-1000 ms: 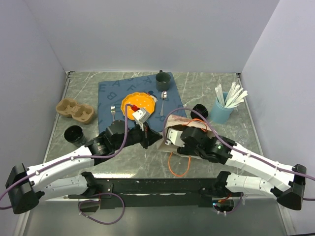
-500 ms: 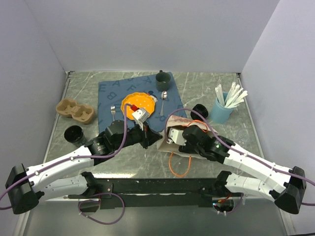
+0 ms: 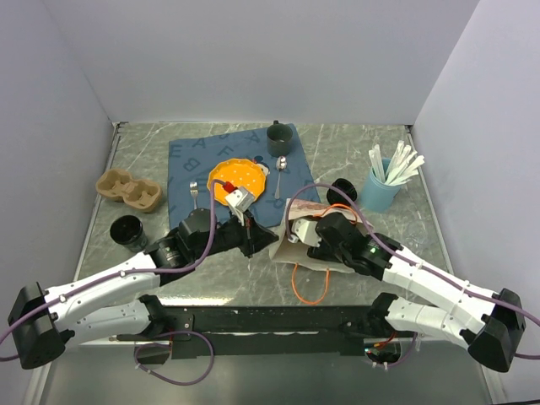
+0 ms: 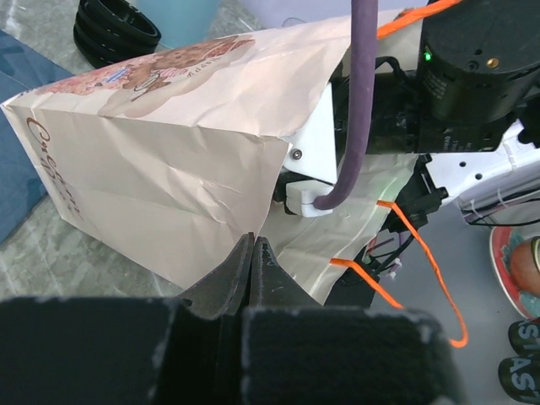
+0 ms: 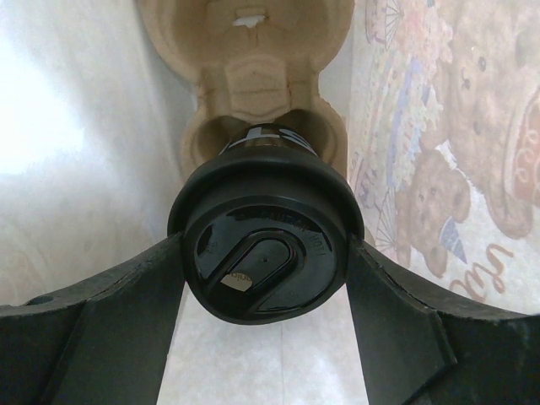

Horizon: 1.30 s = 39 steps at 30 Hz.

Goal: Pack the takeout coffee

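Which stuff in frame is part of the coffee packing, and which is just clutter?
In the job:
- paper bag, edge pinched by the shut left gripper
- lidded coffee cup in its pulp carrier inside the bag, right gripper closed on the cup

Lying about:
- second pulp carrier, black cup
- orange plate, green mug, spoon, fork, blue placemat
- blue cup of utensils, black lids

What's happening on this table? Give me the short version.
The robot is packing a takeout coffee. The left arm's fingers are pinched shut on an edge of the paper bag, apparently keeping its mouth open. The right arm's fingers are inside the bag, gripping the black lid of a coffee cup set in a cardboard carrier. A second cup and a second carrier stand outside on the table.
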{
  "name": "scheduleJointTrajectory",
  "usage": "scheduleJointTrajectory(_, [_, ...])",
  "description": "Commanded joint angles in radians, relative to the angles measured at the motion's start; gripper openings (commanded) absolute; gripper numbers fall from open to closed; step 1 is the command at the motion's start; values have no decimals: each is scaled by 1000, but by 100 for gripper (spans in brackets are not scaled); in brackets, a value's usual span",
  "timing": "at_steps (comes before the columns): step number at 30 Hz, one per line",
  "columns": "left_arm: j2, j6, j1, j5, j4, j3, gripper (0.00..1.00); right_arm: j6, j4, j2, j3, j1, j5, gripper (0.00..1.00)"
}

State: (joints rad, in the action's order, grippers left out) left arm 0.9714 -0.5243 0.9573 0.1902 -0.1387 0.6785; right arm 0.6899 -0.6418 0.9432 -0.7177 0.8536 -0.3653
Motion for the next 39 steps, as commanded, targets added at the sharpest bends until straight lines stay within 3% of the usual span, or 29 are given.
scheduleJointTrajectory(1, [-33,-34,6,43,-81,-11,1,-32,48,-35,18,-8,-9,33])
scheduleJointTrajectory(15, [18,-40,8,37,-101,18,1,-18,70,-73,70,-10,61,32])
scheduleJointTrajectory(19, [12,0,6,0,-91,15,1,-33,122,-49,98,-13,11,32])
scheduleJointTrajectory(24, [0,52,4,46,-56,49,1,-99,65,-14,20,-13,6,32])
scheduleJointTrajectory(39, [-65,53,8,60,-98,-30,1,-30,202,-15,66,-11,-115,31])
